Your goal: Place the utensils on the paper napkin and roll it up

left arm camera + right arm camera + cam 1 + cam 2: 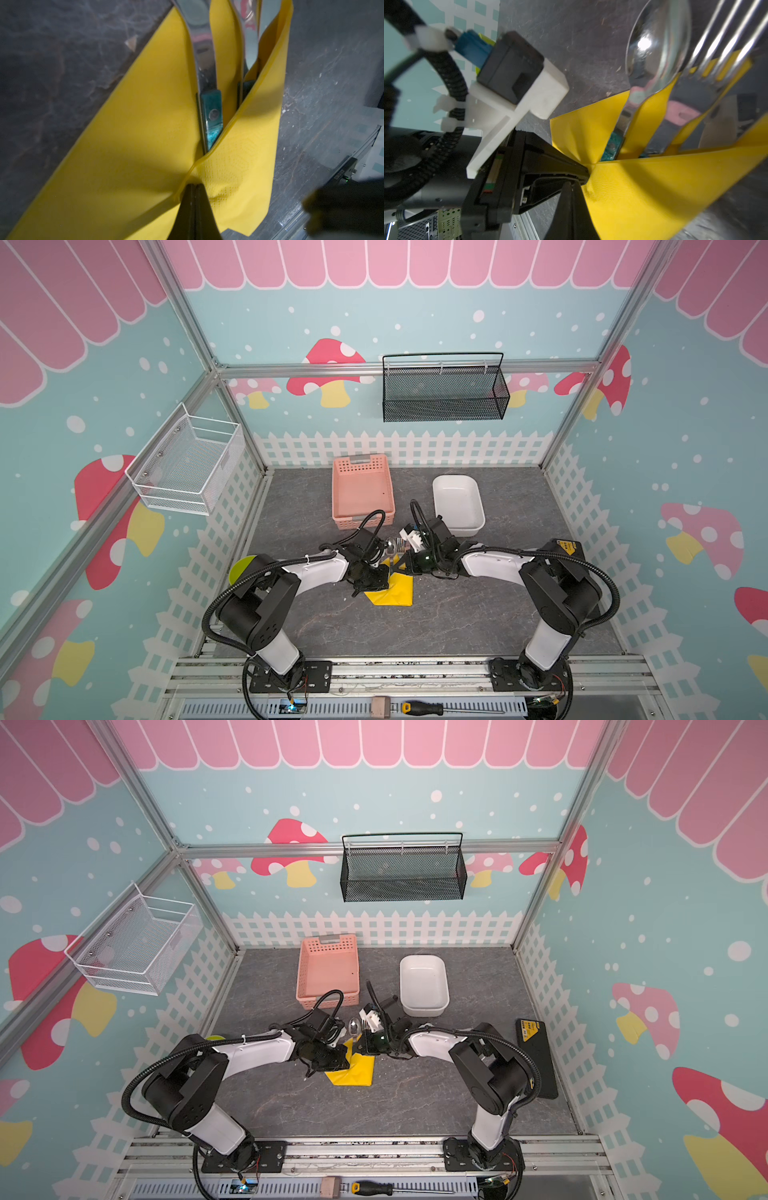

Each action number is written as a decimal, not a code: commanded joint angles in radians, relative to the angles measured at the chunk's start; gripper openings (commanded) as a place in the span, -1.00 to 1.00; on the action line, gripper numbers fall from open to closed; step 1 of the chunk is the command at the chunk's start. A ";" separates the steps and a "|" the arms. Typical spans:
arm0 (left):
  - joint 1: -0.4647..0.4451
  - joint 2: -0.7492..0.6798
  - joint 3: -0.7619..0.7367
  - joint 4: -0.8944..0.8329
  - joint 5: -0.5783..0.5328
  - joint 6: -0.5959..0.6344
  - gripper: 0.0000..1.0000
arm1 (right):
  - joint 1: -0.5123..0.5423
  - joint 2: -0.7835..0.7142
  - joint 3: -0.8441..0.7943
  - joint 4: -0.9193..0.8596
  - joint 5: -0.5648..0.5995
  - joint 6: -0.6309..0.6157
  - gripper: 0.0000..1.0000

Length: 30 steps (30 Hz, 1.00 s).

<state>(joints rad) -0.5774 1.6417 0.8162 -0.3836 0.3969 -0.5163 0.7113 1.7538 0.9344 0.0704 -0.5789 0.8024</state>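
The yellow paper napkin [395, 593] [353, 1073] lies mid-table, one flap folded up over the utensils' handles [259, 135] [654, 187]. The spoon [390, 546] [658, 41] and the fork [400, 547] [726, 41] stick out of its far side, bowl and tines raised off the table. A teal-patterned handle [212, 116] shows inside the fold. My left gripper [388, 572] [194, 186] is shut on the flap's edge. Facing it, my right gripper [402, 568] [570, 184] is shut, its tip clear of the fold; paper between its fingers does not show.
A pink basket [361, 493] and a white tub [457, 502] stand just behind the grippers. The lime-green bowl [241, 568] sits under the left arm. A black pad [538, 1056] lies at the right. A screwdriver [428, 708] rests on the front rail. Wire baskets hang on the walls.
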 commanded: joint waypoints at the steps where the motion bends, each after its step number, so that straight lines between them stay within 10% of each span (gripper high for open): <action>1: 0.005 -0.010 -0.028 -0.020 -0.007 -0.001 -1.00 | 0.033 0.033 -0.017 0.006 0.012 0.054 -1.00; 30: 0.120 -0.185 -0.073 -0.072 -0.050 0.004 -0.82 | 0.077 0.125 -0.043 0.018 0.023 0.057 -1.00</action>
<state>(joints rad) -0.4816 1.4925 0.7643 -0.4145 0.3782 -0.5186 0.7799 1.8507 0.9089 0.0963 -0.5720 0.8543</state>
